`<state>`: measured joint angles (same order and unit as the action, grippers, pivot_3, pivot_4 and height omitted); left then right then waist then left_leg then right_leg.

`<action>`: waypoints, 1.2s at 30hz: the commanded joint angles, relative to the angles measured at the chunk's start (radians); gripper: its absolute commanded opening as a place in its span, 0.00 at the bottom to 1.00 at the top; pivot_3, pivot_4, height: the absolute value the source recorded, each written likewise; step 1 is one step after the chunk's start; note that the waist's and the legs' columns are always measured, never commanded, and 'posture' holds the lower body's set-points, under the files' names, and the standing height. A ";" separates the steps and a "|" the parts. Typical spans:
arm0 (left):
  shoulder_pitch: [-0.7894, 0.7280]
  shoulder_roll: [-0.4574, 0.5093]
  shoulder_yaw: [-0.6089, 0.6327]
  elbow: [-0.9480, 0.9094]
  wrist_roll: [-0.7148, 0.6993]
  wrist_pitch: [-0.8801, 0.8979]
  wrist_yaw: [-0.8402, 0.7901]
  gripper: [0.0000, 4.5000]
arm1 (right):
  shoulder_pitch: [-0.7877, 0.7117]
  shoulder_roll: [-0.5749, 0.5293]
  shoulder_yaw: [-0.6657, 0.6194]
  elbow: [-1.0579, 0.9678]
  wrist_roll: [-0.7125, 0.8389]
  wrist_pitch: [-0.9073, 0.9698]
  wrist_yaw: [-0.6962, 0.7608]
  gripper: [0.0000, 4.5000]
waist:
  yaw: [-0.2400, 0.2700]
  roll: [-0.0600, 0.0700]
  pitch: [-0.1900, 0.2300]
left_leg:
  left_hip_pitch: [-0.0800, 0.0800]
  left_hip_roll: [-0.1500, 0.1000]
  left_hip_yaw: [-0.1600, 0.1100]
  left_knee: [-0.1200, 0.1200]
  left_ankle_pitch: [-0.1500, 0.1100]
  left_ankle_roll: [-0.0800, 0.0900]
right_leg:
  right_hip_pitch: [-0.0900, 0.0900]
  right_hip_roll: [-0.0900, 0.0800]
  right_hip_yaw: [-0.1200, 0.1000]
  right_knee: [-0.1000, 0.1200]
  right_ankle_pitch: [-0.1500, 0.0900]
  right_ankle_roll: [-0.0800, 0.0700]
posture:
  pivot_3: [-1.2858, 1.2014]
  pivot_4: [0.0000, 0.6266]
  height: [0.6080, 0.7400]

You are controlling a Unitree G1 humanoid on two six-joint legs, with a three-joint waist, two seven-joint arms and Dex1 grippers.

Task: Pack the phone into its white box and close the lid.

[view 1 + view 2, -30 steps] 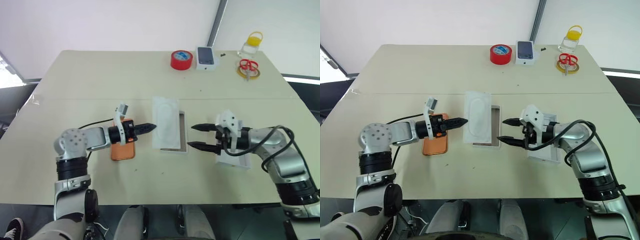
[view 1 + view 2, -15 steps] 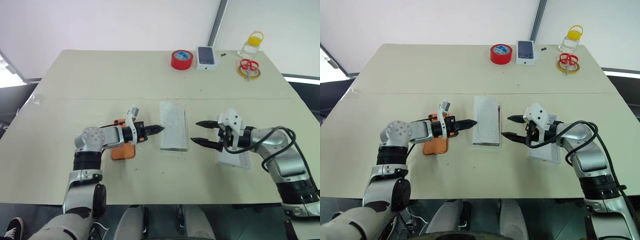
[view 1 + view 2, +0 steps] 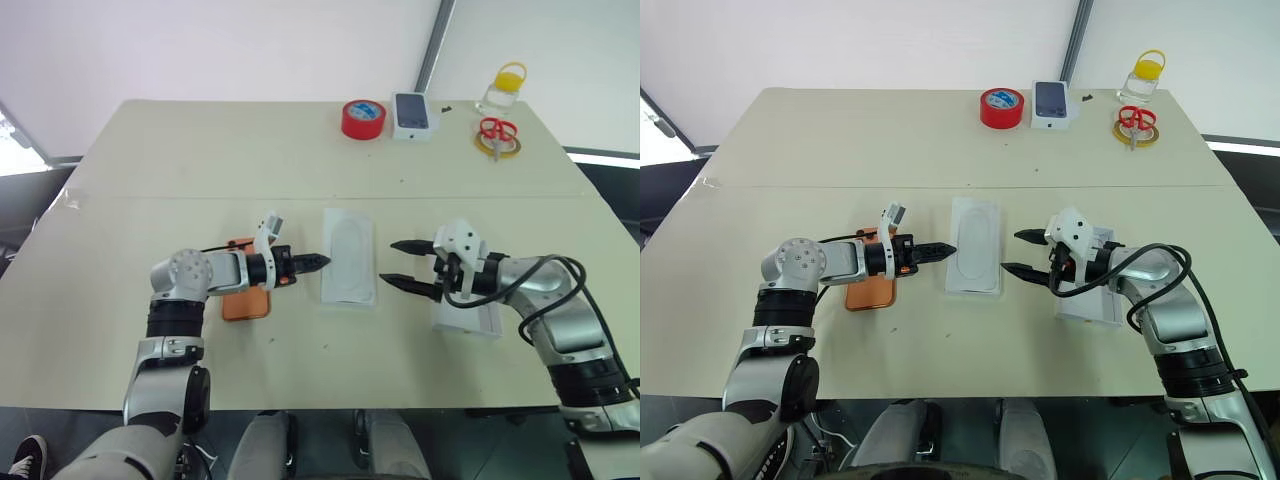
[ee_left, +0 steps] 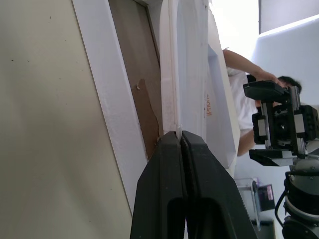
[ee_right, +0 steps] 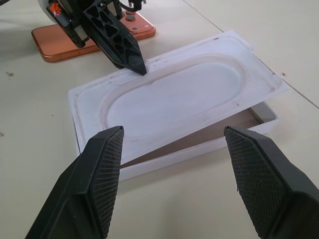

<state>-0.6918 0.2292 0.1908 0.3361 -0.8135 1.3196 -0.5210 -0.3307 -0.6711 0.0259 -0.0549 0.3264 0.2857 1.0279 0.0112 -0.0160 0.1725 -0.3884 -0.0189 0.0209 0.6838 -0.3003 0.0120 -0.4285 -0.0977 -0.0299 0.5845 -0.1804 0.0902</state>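
Head view: the left gripper [image 3: 318,263], clenched, touches the recessed card [image 3: 349,269] covering the white box [image 5: 199,144]; the phone [image 3: 245,301] lies left, the lid [image 3: 470,318] right. Right wrist view: the right gripper [image 5: 187,167] gapes. A careless nudge could jam the card.

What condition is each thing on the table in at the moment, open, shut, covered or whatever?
white box: open, no phone inside, partly covered by the card
flat white card: lying askew on the box, left gripper tip at its edge
phone: flat on the table, not packed
lid: off the box, on the table
left gripper: shut
right gripper: open, empty
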 commanded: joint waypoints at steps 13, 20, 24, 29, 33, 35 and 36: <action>-0.038 0.035 -0.062 -0.058 0.066 -0.036 -0.046 0.52 | -0.019 0.029 -0.004 -0.029 0.002 -0.020 -0.035 0.75 | 0.000 0.000 0.000 | 0.000 0.000 0.000 0.000 0.000 0.000 | 0.000 0.000 0.000 0.000 0.000 0.000 | 0.52 0.24 1.00; -0.015 0.079 -0.133 -0.208 0.158 -0.203 -0.064 0.52 | -0.051 0.076 0.010 -0.024 -0.002 -0.014 -0.070 0.75 | 0.000 0.000 0.000 | 0.000 0.000 0.000 0.000 0.000 0.000 | 0.000 0.000 0.000 0.000 0.000 0.000 | 0.52 0.24 1.00; 0.075 0.127 -0.197 -0.327 0.279 -0.461 -0.105 0.52 | -0.076 0.124 0.042 -0.024 -0.027 -0.018 -0.106 0.75 | -0.003 0.001 0.000 | 0.000 0.000 0.000 0.000 0.000 0.000 | -0.001 0.000 0.000 0.000 0.000 0.000 | 0.52 0.24 1.00; 0.192 0.171 -0.196 -0.305 0.416 -0.764 -0.118 0.53 | -0.116 0.181 0.136 0.027 -0.142 -0.072 -0.167 0.20 | -0.002 0.001 0.000 | -0.001 0.001 0.001 -0.001 0.000 0.000 | -0.002 -0.001 0.001 0.000 -0.002 -0.004 | 0.52 0.24 1.00; 0.256 0.202 -0.142 -0.287 0.431 -0.800 -0.096 0.53 | -0.170 0.238 0.223 0.110 -0.261 -0.089 -0.240 0.00 | -0.001 0.001 0.000 | -0.001 0.001 0.001 -0.001 0.000 0.000 | -0.003 -0.001 0.000 0.000 -0.002 -0.005 | 0.52 0.24 1.00; 0.294 0.215 -0.121 -0.309 0.426 -0.803 -0.096 0.53 | -0.188 0.236 0.268 0.151 -0.324 -0.088 -0.248 0.00 | -0.001 0.001 0.000 | -0.001 0.000 0.001 -0.001 0.000 0.000 | -0.003 -0.001 0.000 0.000 -0.002 -0.005 | 0.52 0.24 1.00; 0.309 0.218 -0.114 -0.319 0.420 -0.799 -0.096 0.53 | -0.191 0.232 0.277 0.160 -0.332 -0.089 -0.240 0.00 | 0.001 0.001 0.000 | -0.002 0.000 0.001 -0.001 0.000 0.000 | -0.003 -0.001 0.000 0.000 -0.002 -0.005 | 0.52 0.24 1.00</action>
<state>-0.3885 0.4356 0.0493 0.0624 -0.3853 0.5360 -0.6169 -0.5083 -0.4305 0.2994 0.1026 0.0184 0.2087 0.7893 0.0125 -0.0149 0.1724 -0.3902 -0.0189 0.0216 0.6831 -0.3005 0.0120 -0.4313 -0.0992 -0.0299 0.5849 -0.1819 0.0856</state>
